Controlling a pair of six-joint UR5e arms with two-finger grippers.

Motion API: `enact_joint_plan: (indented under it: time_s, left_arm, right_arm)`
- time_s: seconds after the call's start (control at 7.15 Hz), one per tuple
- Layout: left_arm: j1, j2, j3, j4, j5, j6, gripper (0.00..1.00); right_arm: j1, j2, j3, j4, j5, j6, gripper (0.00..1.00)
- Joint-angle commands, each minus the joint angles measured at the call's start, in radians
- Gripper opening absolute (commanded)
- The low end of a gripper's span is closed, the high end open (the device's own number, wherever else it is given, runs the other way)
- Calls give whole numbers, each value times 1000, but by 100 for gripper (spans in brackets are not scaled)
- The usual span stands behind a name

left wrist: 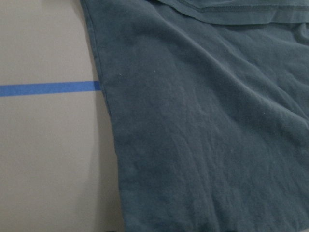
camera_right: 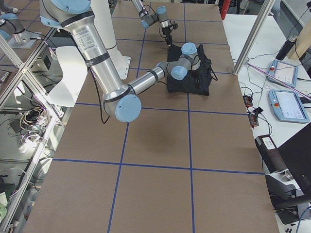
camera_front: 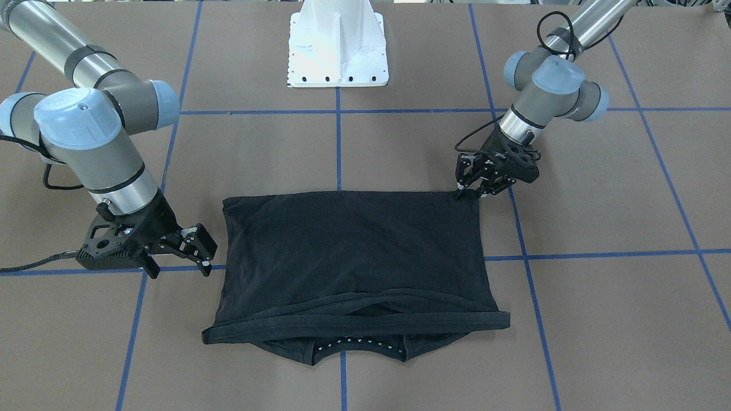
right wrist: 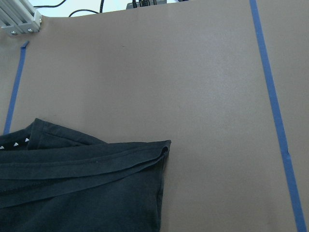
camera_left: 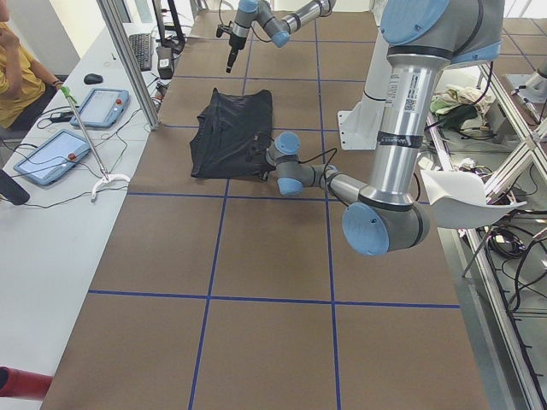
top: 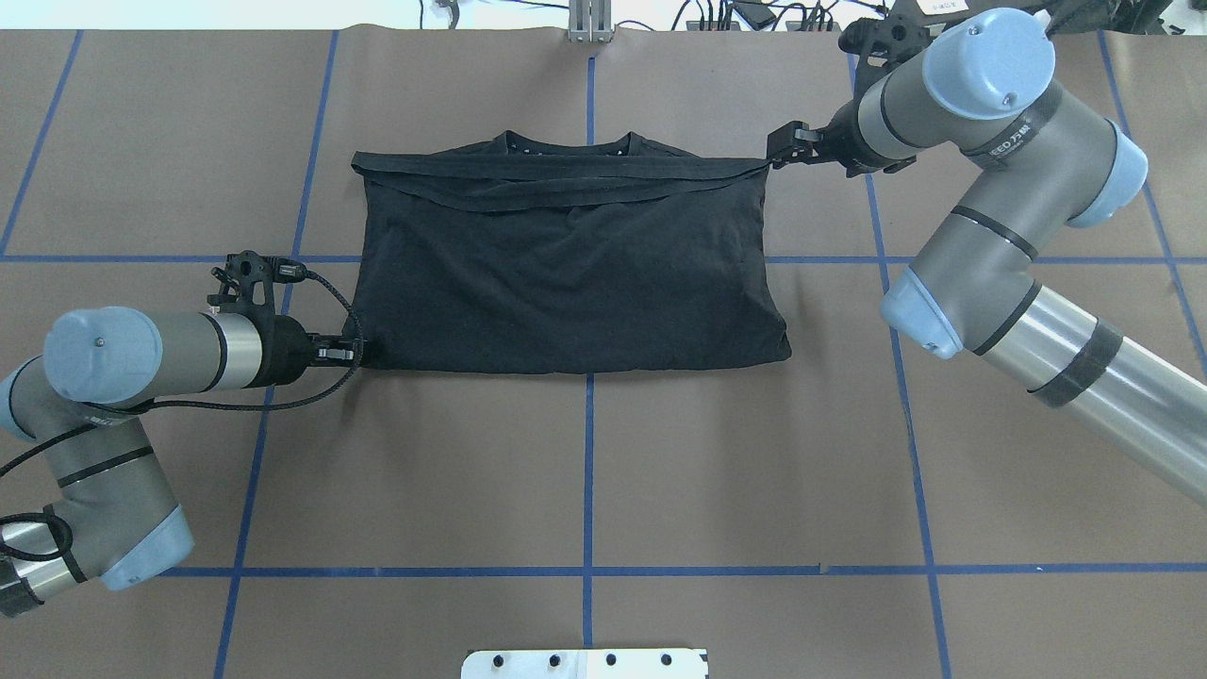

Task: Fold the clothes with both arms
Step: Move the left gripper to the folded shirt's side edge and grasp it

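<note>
Black fabric: T-shirt [top: 566,283], folded rectangular, softly creased.
Worktop [top: 585,490]: brown paper, blue tape lines [top: 588,443].
Left claw [top: 349,353]: at a corner of the T-shirt; open or closed, I cannot tell.
Right claw [camera_front: 201,249]: parted, empty.

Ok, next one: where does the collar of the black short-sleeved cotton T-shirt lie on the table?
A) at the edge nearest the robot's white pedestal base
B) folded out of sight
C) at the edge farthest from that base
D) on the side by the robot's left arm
C: the collar peeks out from under the folded layers of the black short-sleeved cotton T-shirt, along the edge away from the white pedestal base.
</note>
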Motion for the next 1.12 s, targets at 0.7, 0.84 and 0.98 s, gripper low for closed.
enact_joint_plan:
  time_s: [0.7,0.84,0.98]
  left_arm:
    - [-169,3,57,9,-11,275,0]
    - [-250,-59,152,6,-17,350,0]
    - [-309,-157,287,6,-40,400,0]
  right_arm:
    - [-55,4,26,0,-12,20,100]
    - [-57,2,29,0,-10,20,100]
    - [-58,4,29,0,-10,20,100]
